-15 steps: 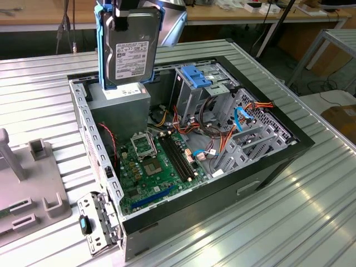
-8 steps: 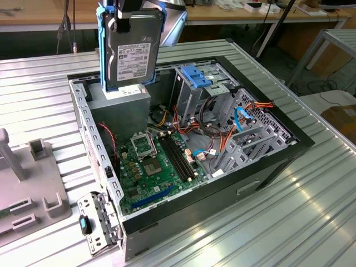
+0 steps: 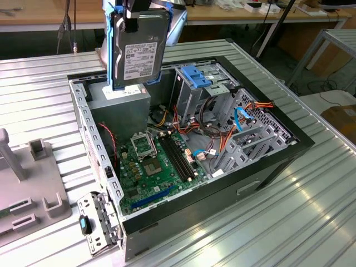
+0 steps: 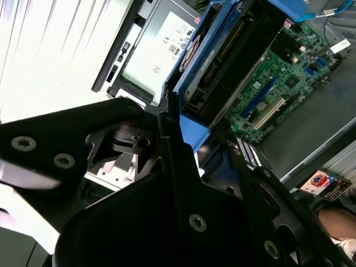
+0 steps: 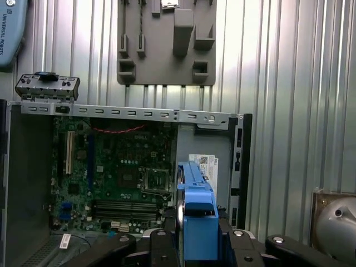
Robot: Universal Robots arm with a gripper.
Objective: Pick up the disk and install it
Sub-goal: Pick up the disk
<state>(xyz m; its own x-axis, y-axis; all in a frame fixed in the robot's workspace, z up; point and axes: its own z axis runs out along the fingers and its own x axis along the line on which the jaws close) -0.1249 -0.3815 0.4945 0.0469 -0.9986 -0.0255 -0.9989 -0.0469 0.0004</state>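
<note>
Bright, even light; the ribbed table (image 4: pixel 50 50) glares white in the second wrist view.

Disk label: white sticker (image 3: pixel 136 62) with black print and barcodes on the grey face of the disk (image 3: pixel 140 49); the lines are too small to make out.
Power supply label: white sticker (image 4: pixel 158 53) with small printed marks on the power supply (image 4: pixel 117 72).
Arm cap: white lettering along the blue arm cap (image 5: pixel 8 33).
Motherboard: small white lettering near the edge of the green motherboard (image 5: pixel 128 167).
Cable tag: white tag (image 5: pixel 65 240); its print is unreadable.
</note>
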